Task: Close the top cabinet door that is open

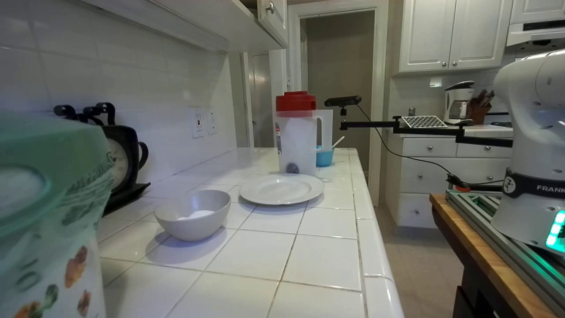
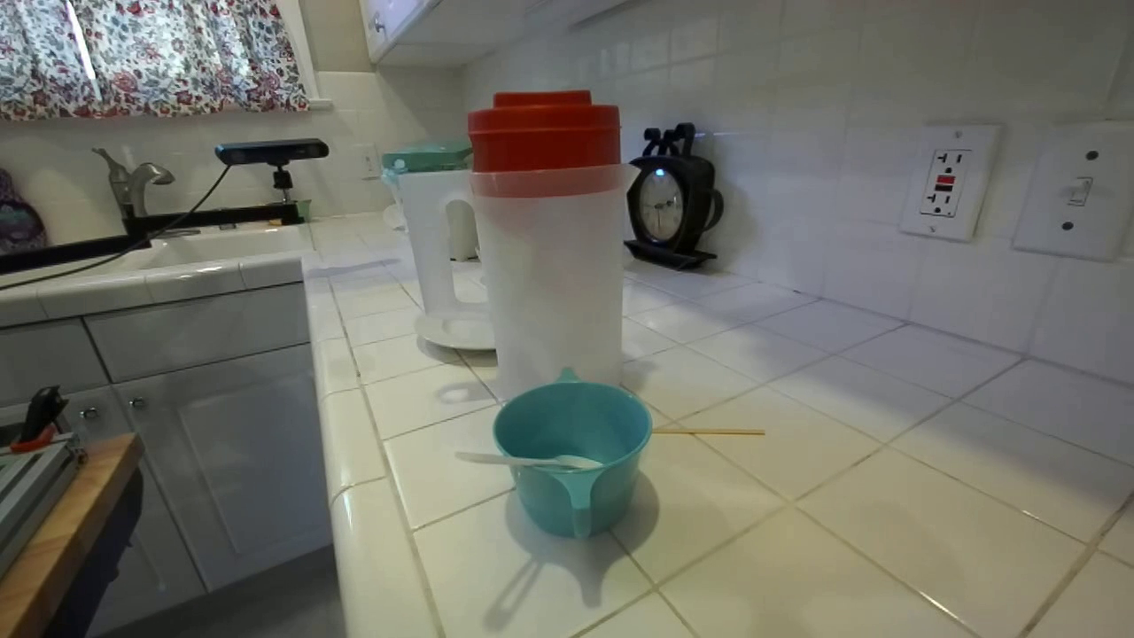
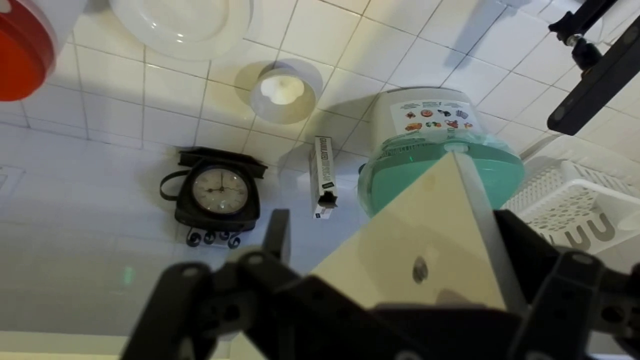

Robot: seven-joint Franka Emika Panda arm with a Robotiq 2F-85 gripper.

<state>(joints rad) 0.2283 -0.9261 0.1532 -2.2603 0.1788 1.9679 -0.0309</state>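
A cream cabinet door (image 3: 400, 260) with a round metal fitting fills the lower middle of the wrist view. Its corner points up over the green lid. My gripper (image 3: 391, 220) is open, with its fingers wide apart on either side of the door panel. The right finger is close beside the door's pale edge; I cannot tell if it touches. The left finger is clear of the panel. In an exterior view, an upper cabinet door (image 1: 274, 20) with a knob stands beside a dark gap at the top. The gripper is outside both exterior views; the arm's base part (image 1: 529, 132) shows.
Below are a green-lidded container (image 3: 435, 175), a black clock scale (image 3: 220, 192), a sugar box (image 3: 322, 175), a bowl (image 3: 300, 110), a plate (image 3: 210, 47) and a red-lidded pitcher (image 2: 558, 266). A camera on a black bar (image 3: 595, 75) and a white rack (image 3: 585, 210) are at right.
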